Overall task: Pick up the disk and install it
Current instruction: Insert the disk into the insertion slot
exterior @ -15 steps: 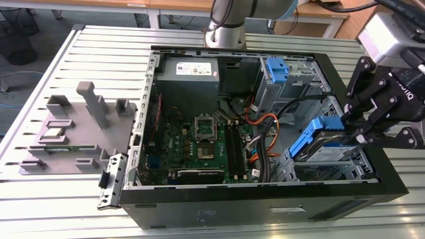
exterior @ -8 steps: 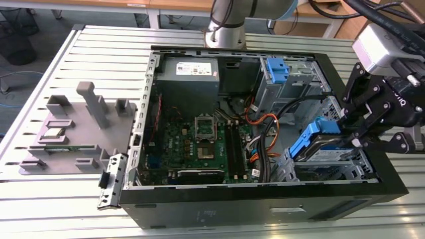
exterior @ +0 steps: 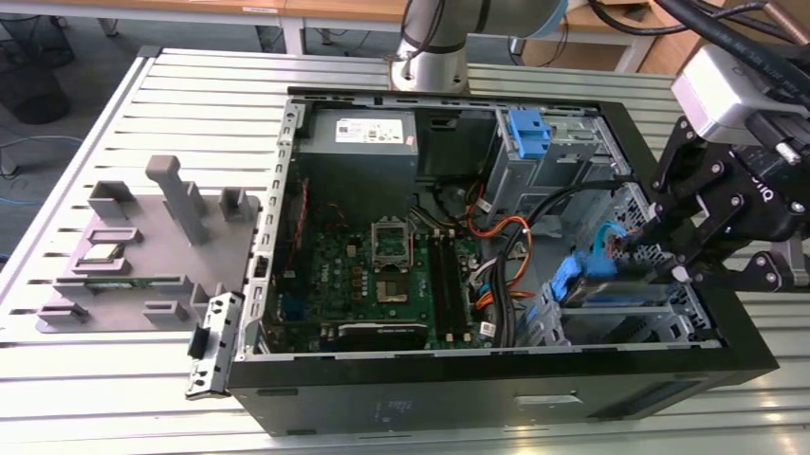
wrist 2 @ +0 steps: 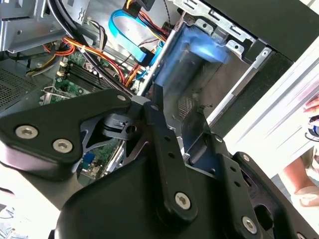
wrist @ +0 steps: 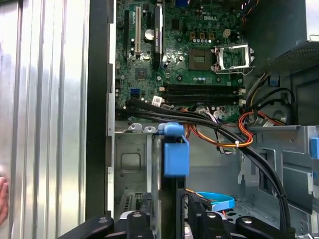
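Observation:
The disk [exterior: 590, 284] stands on edge, its blue rails showing, just let go by my gripper [exterior: 636, 268]. It is partly inside the metal drive bay [exterior: 639, 318] at the corner of the open computer case [exterior: 506, 384] on the exterior view's right. In the first wrist view the disk's blue rail tab [wrist: 175, 155] rises between my fingers [wrist: 137, 221], with the bay wall [wrist: 130, 164] right beside it. The second wrist view shows the disk [wrist 2: 199, 52] blurred beyond the gripper [wrist 2: 177, 127], close to the bay's metal frame [wrist 2: 234, 45].
Black and orange cables [exterior: 513, 246] and a blue ribbon cable [wrist: 217, 202] run close beside the bay. The motherboard [exterior: 393, 275] and grey power supply [exterior: 360, 142] fill the rest of the case. A lone blue bracket [exterior: 529, 133] sits in the upper bay. A grey fixture [exterior: 139, 246] lies outside. A person's hand [wrist: 2, 199] is at the table edge.

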`<action>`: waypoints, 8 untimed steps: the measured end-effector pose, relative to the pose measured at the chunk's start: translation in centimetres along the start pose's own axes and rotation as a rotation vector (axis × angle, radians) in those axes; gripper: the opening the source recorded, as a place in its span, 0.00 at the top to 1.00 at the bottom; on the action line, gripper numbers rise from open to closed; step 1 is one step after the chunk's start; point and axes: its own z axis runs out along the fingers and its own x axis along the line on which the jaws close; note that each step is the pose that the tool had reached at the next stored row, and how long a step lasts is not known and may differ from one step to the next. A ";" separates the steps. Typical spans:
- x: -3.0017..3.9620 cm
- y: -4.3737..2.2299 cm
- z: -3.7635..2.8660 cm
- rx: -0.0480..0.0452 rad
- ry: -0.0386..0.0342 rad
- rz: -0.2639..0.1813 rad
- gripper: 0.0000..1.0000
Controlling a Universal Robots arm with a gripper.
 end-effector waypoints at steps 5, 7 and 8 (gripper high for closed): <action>0.00 0.00 0.02 0.0003 -0.0002 0.000 0.58; 0.01 0.06 0.17 0.0068 -0.0015 -0.002 0.58; 0.02 0.10 0.24 0.0105 -0.0021 -0.004 0.58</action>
